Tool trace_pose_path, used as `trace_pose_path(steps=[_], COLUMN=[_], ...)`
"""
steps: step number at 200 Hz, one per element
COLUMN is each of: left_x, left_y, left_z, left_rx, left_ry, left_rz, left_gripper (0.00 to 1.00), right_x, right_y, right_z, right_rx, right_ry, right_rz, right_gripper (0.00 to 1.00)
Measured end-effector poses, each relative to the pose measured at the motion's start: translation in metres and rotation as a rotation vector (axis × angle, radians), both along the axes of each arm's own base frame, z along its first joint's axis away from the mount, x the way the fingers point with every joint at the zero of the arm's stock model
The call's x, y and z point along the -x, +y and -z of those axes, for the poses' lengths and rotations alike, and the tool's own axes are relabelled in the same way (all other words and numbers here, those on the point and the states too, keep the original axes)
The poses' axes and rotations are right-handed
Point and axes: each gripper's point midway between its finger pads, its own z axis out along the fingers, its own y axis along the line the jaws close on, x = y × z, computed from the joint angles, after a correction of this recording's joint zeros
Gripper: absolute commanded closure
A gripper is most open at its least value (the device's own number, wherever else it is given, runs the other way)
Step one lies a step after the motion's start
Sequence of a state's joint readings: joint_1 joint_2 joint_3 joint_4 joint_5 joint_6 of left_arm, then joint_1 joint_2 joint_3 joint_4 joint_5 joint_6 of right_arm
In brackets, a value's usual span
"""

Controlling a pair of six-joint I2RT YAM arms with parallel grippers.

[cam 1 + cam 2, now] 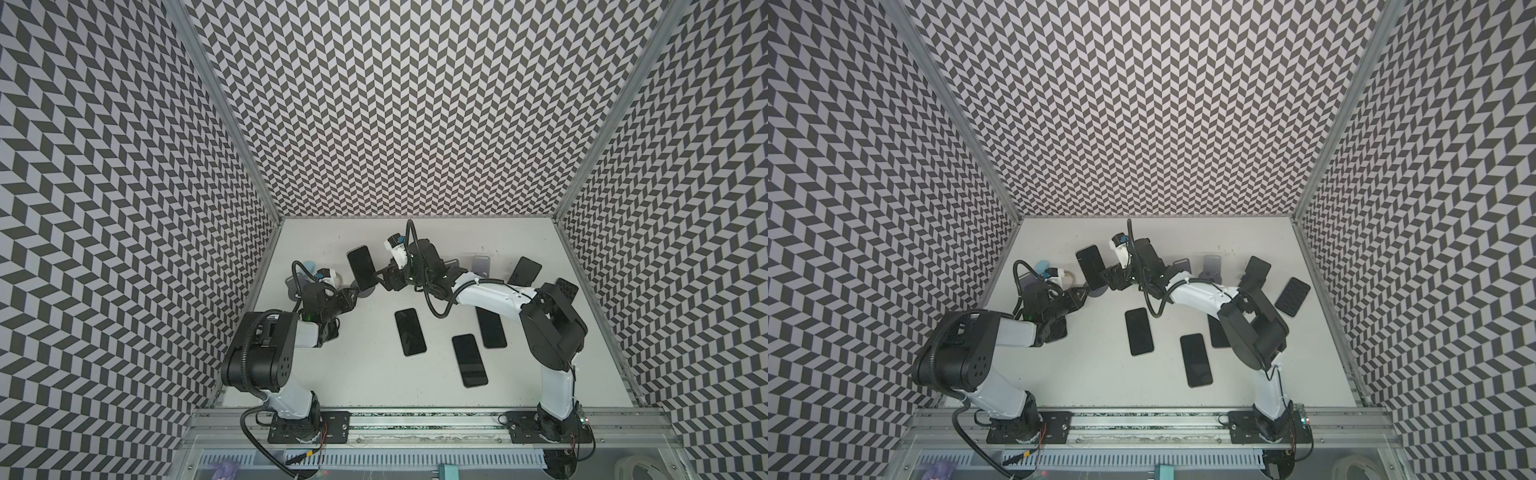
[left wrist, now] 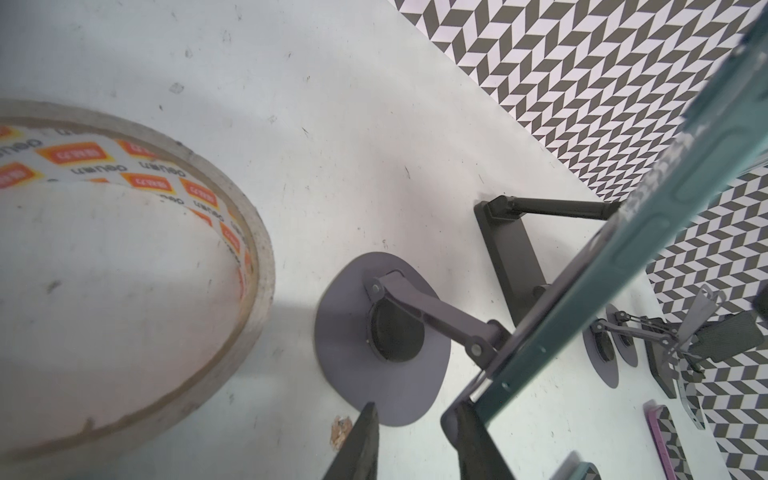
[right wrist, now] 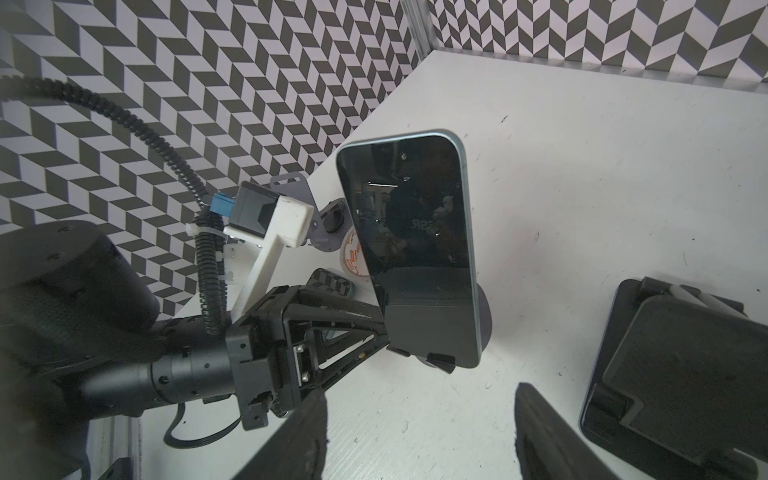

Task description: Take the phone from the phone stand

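Black-screened blue-edged phone seen propped mid-frame on grey round-based stand, left gripper part open beside stand, fingers of right gripper parted beside phone.

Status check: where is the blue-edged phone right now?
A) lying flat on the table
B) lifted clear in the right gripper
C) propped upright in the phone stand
C: the phone stands upright with its lower edge caught in the phone stand, and the right gripper is open just short of it, holding nothing.
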State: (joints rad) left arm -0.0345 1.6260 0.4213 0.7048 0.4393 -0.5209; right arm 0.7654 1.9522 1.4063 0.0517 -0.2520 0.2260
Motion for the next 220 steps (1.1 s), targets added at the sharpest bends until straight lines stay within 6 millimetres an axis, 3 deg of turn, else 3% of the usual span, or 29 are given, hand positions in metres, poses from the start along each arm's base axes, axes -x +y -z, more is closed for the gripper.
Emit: trace_pose_path(steps=[156,220], left_x=[-0.009,-0.009], left_y=[0.012,0.021], left_z=[0.007,-0.001], left_rx=[0.022,0.013], left_ry=[0.029,0.007], left_rz=[-0.038,-0.083], left_gripper=[0.66,0.63], right_x=[-0.001,-0.007], right_y=[-0.001,-0.004], right_z=[0.000,-0.001], right_rx=[-0.001,-0.003], right_ry=[0.000,0.000], right_rz=[-0.004,0.045], right_gripper=[0.31,0.22])
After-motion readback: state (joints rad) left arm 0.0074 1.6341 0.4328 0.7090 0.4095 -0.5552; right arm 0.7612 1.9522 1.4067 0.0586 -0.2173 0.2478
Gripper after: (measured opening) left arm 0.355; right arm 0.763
